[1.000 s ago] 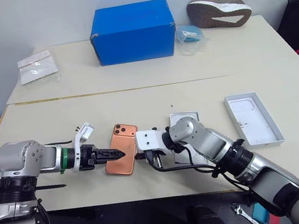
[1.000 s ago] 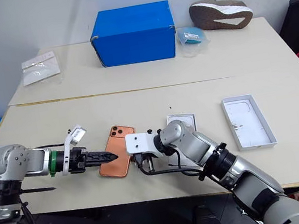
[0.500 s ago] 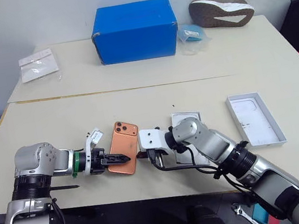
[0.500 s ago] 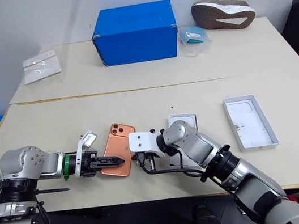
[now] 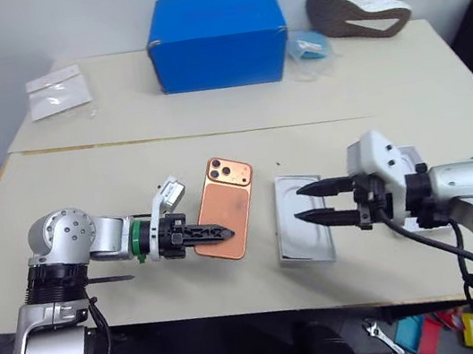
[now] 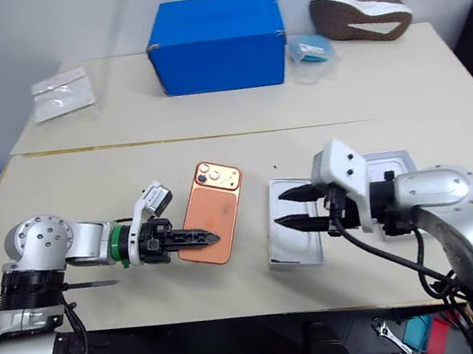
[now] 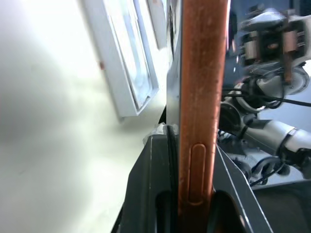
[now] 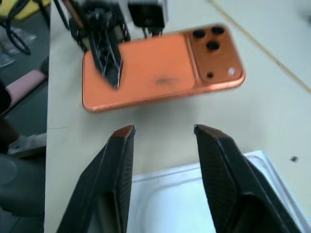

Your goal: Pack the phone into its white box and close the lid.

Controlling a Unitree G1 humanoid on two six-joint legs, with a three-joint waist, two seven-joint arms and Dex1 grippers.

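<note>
One phone [image 5: 227, 218], one white box [image 5: 305, 231] and one lid [image 6: 391, 160] are counted on the near surface [image 5: 110, 180]. One blue carton [image 5: 214, 27], one shoe [image 5: 358, 11] and two plastic packets [image 5: 58, 90] [image 5: 306, 42] are counted farther back. Two end effectors [image 5: 210, 231] [image 5: 309, 203] are seen.

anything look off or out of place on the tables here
One odd item: a shoe lies on its side on the far table, right of the blue carton, with nothing to do with packing. Otherwise things look orderly. The left tool is shut on the phone; the right tool is open over the white box.
</note>
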